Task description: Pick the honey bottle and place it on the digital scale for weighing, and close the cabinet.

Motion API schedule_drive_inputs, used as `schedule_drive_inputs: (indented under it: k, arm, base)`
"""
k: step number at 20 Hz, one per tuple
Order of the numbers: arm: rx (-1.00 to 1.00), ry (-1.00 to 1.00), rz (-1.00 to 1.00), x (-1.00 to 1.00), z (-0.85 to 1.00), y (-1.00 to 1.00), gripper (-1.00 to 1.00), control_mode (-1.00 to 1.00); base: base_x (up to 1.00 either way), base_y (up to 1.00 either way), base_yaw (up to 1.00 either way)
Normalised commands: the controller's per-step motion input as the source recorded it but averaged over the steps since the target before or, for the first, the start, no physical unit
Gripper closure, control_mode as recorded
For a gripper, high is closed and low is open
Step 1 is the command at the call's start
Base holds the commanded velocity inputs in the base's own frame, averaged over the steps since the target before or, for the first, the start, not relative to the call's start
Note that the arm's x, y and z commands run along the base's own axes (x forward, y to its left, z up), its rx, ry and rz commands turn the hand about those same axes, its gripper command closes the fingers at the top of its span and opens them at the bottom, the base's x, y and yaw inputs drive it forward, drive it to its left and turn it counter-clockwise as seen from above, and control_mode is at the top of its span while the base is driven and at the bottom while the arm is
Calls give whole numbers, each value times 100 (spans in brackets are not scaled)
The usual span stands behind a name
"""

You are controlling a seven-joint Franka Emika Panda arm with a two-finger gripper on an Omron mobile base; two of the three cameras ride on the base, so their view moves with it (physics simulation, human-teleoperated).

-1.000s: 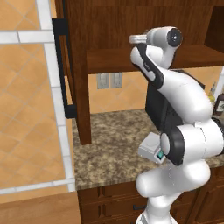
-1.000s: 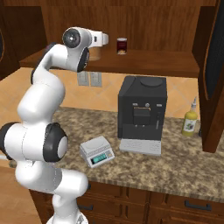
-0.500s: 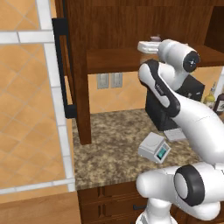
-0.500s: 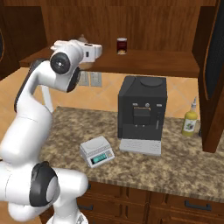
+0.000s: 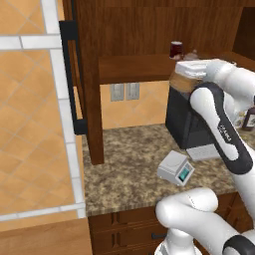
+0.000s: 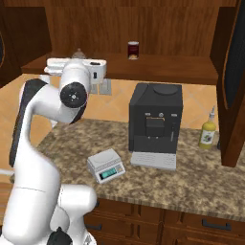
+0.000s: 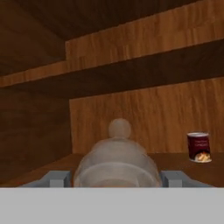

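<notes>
Up in the air in front of the open dark brown wooden wall cabinet, the squat tan beehive-shaped honey bottle point(image 7: 116, 162) with its pale rounded cap is held right between the two-finger gripper's point(image 7: 116, 178) grey fingertips point(image 7: 56, 178), one on each side. Small dark red jar point(image 7: 198, 147) stands at about 3 o'clock of the bottle, well apart. Down on the speckled granite counter point(image 6: 201, 177), the light grey square digital scale point(image 6: 105, 165) sits at about 8 o'clock of the big black coffee machine point(image 6: 154, 122), top plate bare.

Lighting: even, diffuse, no single source evident; no glare. Tiled wall point(image 5: 30, 124) and granite counter point(image 6: 191, 167) bright. Cabinet point(image 7: 144, 109) interior dim, darkest in the recess above and beyond the jaws. Shadows: soft, faint beneath the scale point(image 6: 105, 165) and coffee machine point(image 6: 155, 122). Sharpness: base views crisp; hand view soft, honey bottle point(image 7: 116, 164) between the jaws hazy and washed-out. No edge distortion.
</notes>
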Motion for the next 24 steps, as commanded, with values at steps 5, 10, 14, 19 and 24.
schedule_drive_inputs:
  k: [5,10,14,19,24]
  arm:
    - [-6,2,47,-62,-61,-19,100,-100]
    - [-7,0,33,-7,-93,8,100,-100]
    - [-1,2,19,0,-81,0,100,-100]
    - [-4,2,0,0,-66,0,100,-100]
    - [-7,8,0,2,-46,1,100,-100]
  base:
    - [0,0,0]
    - [0,0,0]
    - [0,0,0]
    - [0,0,0]
    - [0,0,0]
